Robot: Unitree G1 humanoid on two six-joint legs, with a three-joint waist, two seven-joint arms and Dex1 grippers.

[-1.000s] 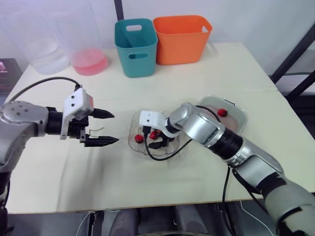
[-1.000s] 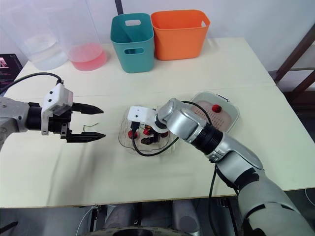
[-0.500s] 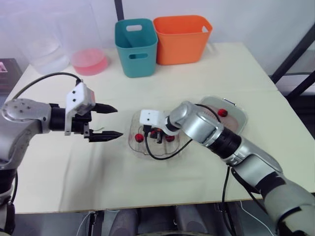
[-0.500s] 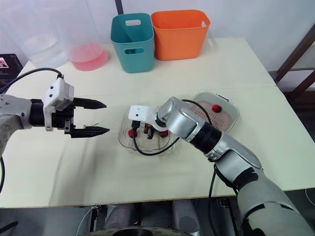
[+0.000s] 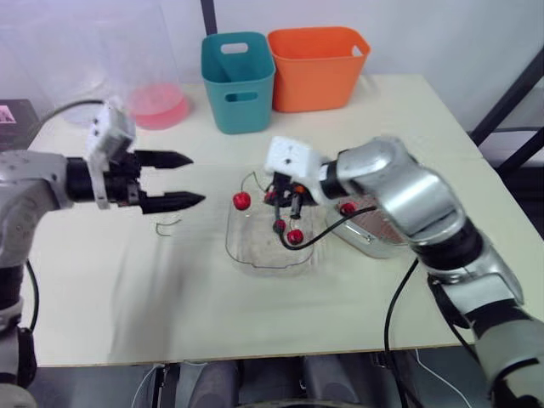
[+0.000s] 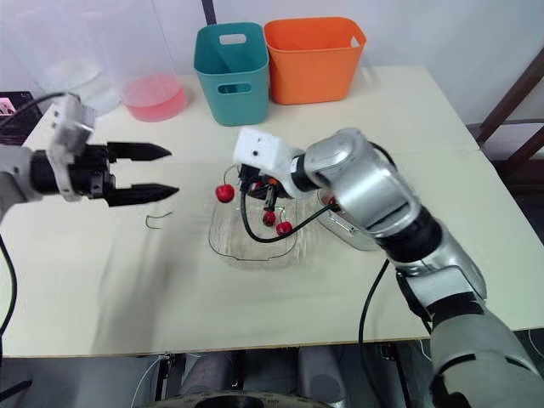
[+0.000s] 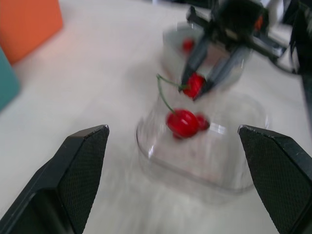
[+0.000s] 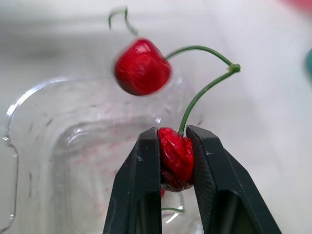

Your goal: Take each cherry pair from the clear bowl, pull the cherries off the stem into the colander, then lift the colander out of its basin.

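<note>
Bright, even, diffuse light falls from above on the pale surface (image 5: 102,280). Shadows are soft and faint, with a thin one along the near edge of the clear bowl (image 5: 255,265). The bowl's rim carries small white glints. Above it, the cherry pair (image 8: 142,67) shows a dull sheen. Behind the bowl, the wall (image 5: 442,34) looks washed pale.

You see glossy red cherries (image 8: 142,67) on a green stem (image 8: 202,92); right pincer (image 8: 174,139) black; clear bowl (image 6: 229,246); teal bin (image 6: 231,61), orange bin (image 6: 313,47) upper centre; cream tabletop (image 6: 408,119).
</note>
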